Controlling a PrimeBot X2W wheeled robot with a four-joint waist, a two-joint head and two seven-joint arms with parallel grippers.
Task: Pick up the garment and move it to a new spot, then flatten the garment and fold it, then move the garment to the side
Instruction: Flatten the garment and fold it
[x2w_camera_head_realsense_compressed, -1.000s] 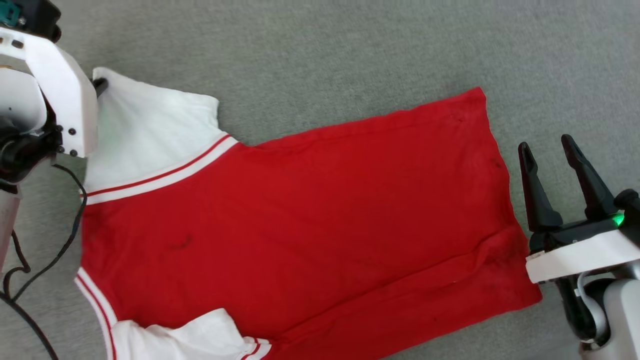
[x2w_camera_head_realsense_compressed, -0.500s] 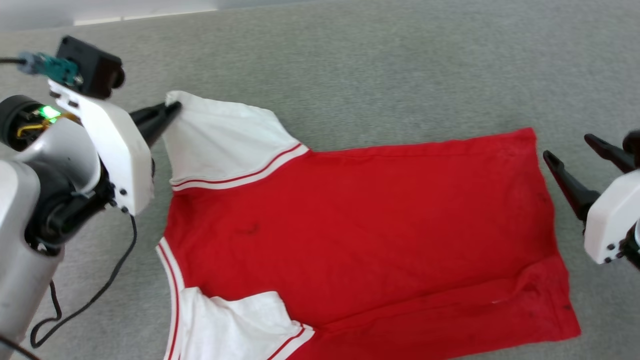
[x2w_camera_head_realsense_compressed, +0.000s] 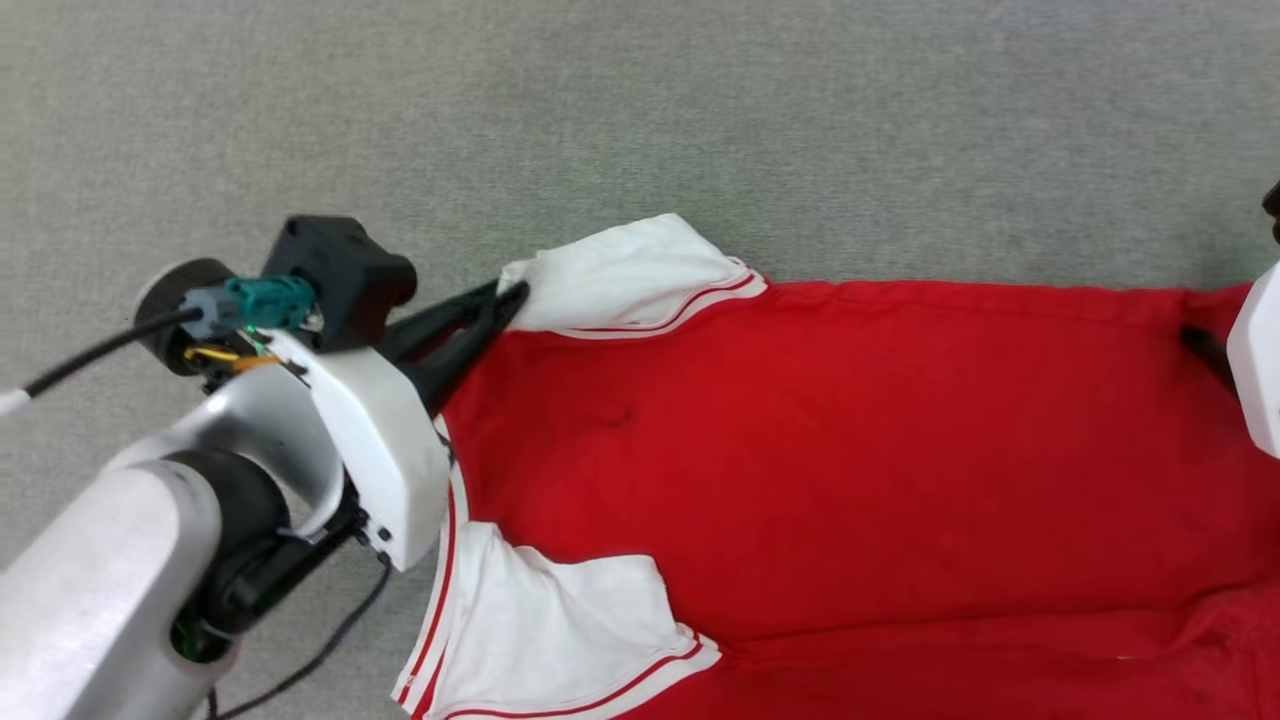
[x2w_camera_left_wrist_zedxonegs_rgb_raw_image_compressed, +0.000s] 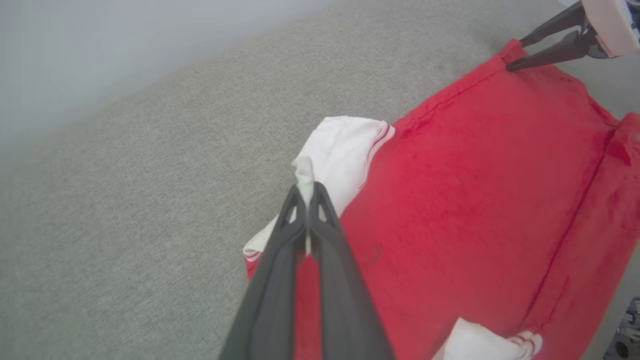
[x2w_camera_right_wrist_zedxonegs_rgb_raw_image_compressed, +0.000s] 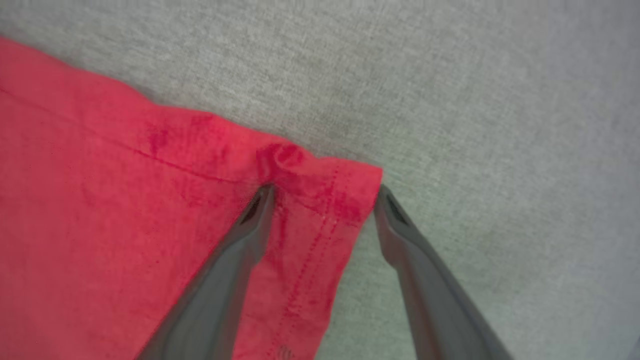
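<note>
The soft red jersey T-shirt (x2w_camera_head_realsense_compressed: 850, 450) with short white, red-striped sleeves lay mostly flat. One sleeve's tip was pinched in the left gripper (x2w_camera_left_wrist_zedxonegs_rgb_raw_image_compressed: 305, 187). A red hem corner sat between the right gripper's (x2w_camera_right_wrist_zedxonegs_rgb_raw_image_compressed: 325, 192) spread fingers.

Wide-open grey surface (x2w_camera_head_realsense_compressed: 760, 110) beyond the far edge of the garment (x2w_camera_head_realsense_compressed: 850, 450), free to sweep through. Collar end crowded: left gripper (x2w_camera_head_realsense_compressed: 508, 293) pinched on the white sleeve (x2w_camera_head_realsense_compressed: 620, 275), bulky white wrist housing (x2w_camera_head_realsense_compressed: 385, 450) hanging over the cloth. At the hem corner (x2w_camera_right_wrist_zedxonegs_rgb_raw_image_compressed: 350, 192), right gripper (x2w_camera_right_wrist_zedxonegs_rgb_raw_image_compressed: 325, 191) straddling the fabric, fingers (x2w_camera_right_wrist_zedxonegs_rgb_raw_image_compressed: 235, 260) spread, bare surface just outside.
</note>
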